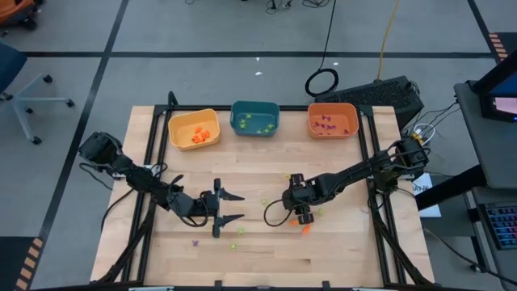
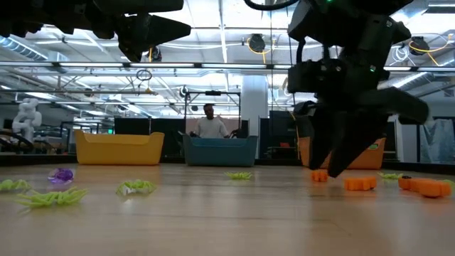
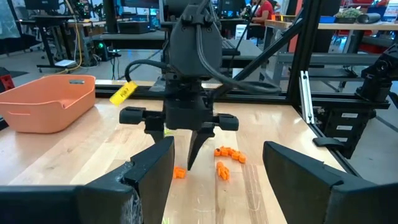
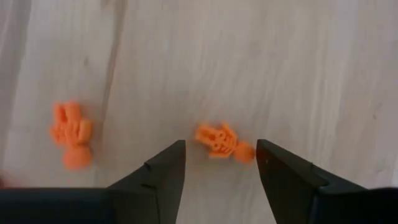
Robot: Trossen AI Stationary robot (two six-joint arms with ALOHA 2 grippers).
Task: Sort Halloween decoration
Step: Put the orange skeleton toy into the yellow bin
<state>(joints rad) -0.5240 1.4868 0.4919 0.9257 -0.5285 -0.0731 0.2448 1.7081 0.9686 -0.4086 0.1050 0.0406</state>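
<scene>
My right gripper [image 1: 302, 217] points straight down at the table's middle right, open. In the right wrist view its fingers [image 4: 163, 169] stand on either side of a small orange trinket [image 4: 217, 138] lying flat on the wood; I cannot see any touch. A second orange trinket [image 4: 71, 134] lies off to one side. My left gripper [image 1: 239, 208] hovers level at the middle left, open, facing the right gripper [image 3: 193, 146]. More orange trinkets [image 3: 230, 154] lie around the right gripper. Green trinkets [image 2: 50, 198] and a purple one [image 2: 62, 175] lie scattered near the table's near side.
Three bins stand along the far edge: a yellow bin [image 1: 194, 129] holding orange trinkets, a teal bin [image 1: 254, 119] holding green ones, and an orange bin [image 1: 332, 120] holding purple ones. Loose green trinkets [image 1: 262, 200] lie between the two grippers. A person [image 2: 210, 122] sits beyond the table.
</scene>
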